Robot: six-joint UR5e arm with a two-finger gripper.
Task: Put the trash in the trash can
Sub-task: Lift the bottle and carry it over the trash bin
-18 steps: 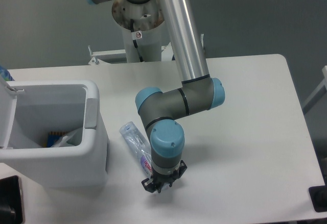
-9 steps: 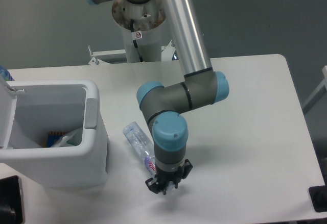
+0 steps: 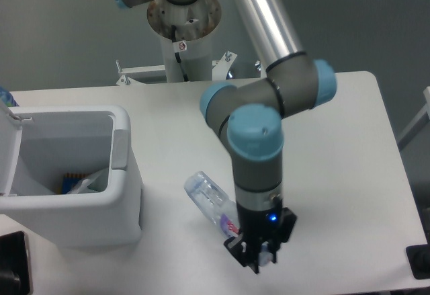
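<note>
A fixed camera looks down at a white table (image 3: 336,174) from its near side. A grey robot arm (image 3: 269,100) with light-blue joint caps reaches in from its base at the far edge and bends down toward the near middle of the table. At its tip, the black gripper (image 3: 259,260) points downward, well above the table. Its fingers are closed on the capped end of a crushed clear bottle (image 3: 211,199) — a bit of blue shows between them, and the purple label sits just above the grip. The rest of the bottle slants up and away to the left of the gripper, its clear bottom end raised; no part rests on the table. To the left, well apart from the bottle, stands the bin (image 3: 124,174), a boxy white container with rounded corners and a grey tab (image 3: 119,148) on its right rim. Its lid (image 3: 5,148) stands open at the far left edge of the frame. Inside the bin, low against the near wall, lies a clear crumpled wrapper (image 3: 91,182) with something blue and orange beside it — too shadowed to make out further. A dark object (image 3: 13,263) sits at the near left corner of the frame, and another (image 3: 418,261) at the near right edge.
</note>
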